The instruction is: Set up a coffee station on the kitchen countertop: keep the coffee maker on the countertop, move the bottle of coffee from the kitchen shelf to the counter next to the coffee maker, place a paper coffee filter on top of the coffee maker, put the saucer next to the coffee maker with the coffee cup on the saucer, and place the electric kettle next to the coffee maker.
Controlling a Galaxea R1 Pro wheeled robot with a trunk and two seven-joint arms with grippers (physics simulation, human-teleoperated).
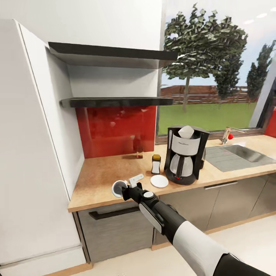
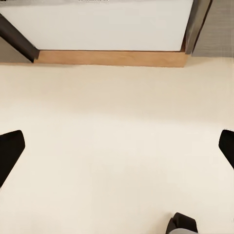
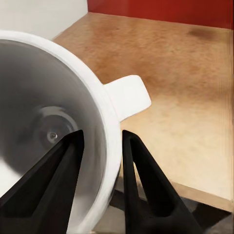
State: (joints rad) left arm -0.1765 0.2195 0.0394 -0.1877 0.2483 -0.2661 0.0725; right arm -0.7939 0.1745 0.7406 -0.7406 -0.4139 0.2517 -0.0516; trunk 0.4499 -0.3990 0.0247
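My right gripper [image 1: 127, 189] is shut on the coffee cup [image 1: 118, 188], with the white rim [image 3: 105, 122] pinched between one finger inside and one outside. The cup is tipped on its side over the countertop [image 1: 99, 176] near its front edge, left of the saucer [image 1: 159, 181]. The bottle of coffee [image 1: 156, 164] stands just behind the saucer, beside the coffee maker [image 1: 186, 157]. A paper coffee filter [image 1: 186, 132] sits on top of the machine. My left gripper [image 2: 117, 148] hangs open over bare floor. The kitchen shelf [image 1: 115, 102] holds nothing I can see.
A tall white cabinet side [image 1: 34, 153] walls off the counter's left end. A red backsplash [image 1: 115, 130] runs behind, with a small dark item [image 1: 138, 155] at its foot. A steel sink [image 1: 239, 155] and tap [image 1: 228, 135] lie right of the machine. Grey cabinet fronts [image 1: 115, 226] are below.
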